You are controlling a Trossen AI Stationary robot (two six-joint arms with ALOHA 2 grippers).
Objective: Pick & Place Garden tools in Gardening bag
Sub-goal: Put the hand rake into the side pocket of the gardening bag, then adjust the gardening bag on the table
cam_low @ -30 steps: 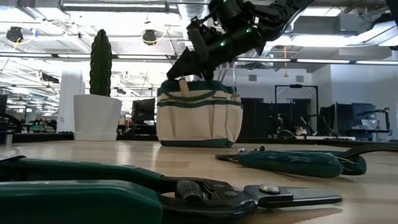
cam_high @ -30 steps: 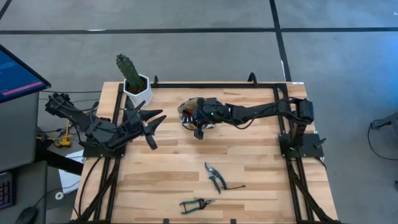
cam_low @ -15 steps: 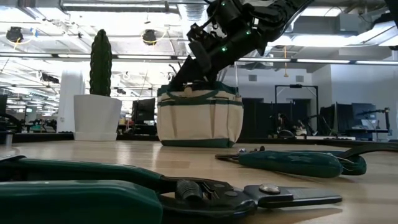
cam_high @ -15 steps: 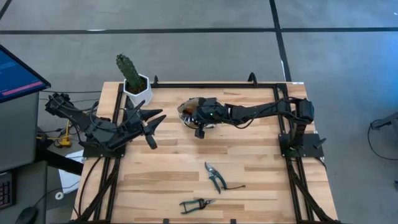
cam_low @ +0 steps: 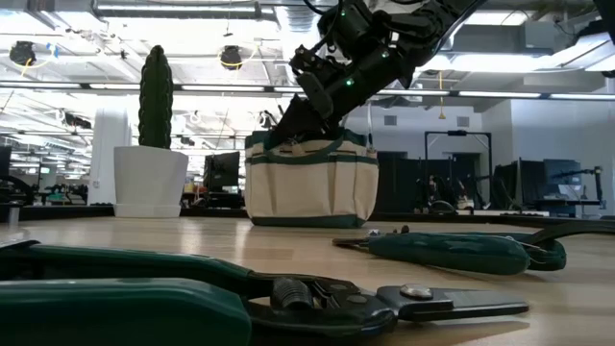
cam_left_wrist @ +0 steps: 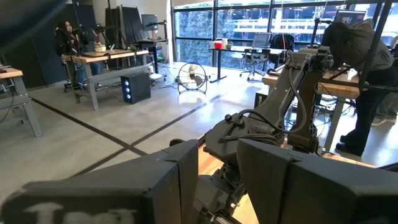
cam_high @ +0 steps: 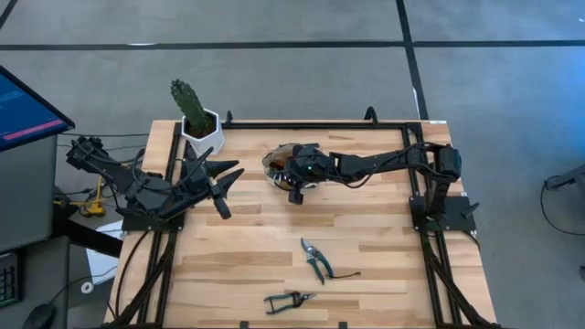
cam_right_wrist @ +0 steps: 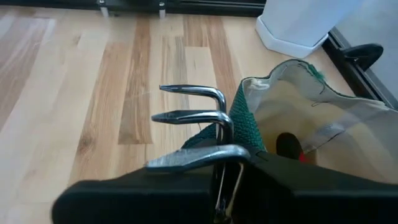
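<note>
Steel tines of a small rake (cam_right_wrist: 193, 115) stick out past the right pincer (cam_right_wrist: 227, 165), which is pinching the tool just behind its curved prongs. In the right wrist view the three prongs (cam_right_wrist: 186, 91) reach out over the wood and hook away from the gardening bag (cam_right_wrist: 323, 124) and its green-trimmed rim; the rake's long axis runs on back between the pincer's fingers, and its handle is hidden. A red item (cam_right_wrist: 291, 147) lies down inside the bag's open mouth.

From above, the bag (cam_high: 277, 161) stands at the back middle of the desk (cam_high: 256, 247), mostly covered by the right pincer (cam_high: 294, 174). Level with the desk top, that pincer (cam_low: 300, 120) slants down into the top of the beige bag (cam_low: 309, 187).

Two green-handled pruning shears lie nearer the front: one pair (cam_high: 315, 259) with its long axis roughly front to back, blades toward the bag; the other pair (cam_high: 287, 299) lies crosswise at the front edge.

A cactus (cam_high: 189, 102) in a white pot (cam_high: 202, 133) stands at the back left corner. Just beside it the left pincer (cam_high: 222, 175) hangs with its fingers spread, holding nothing.
</note>
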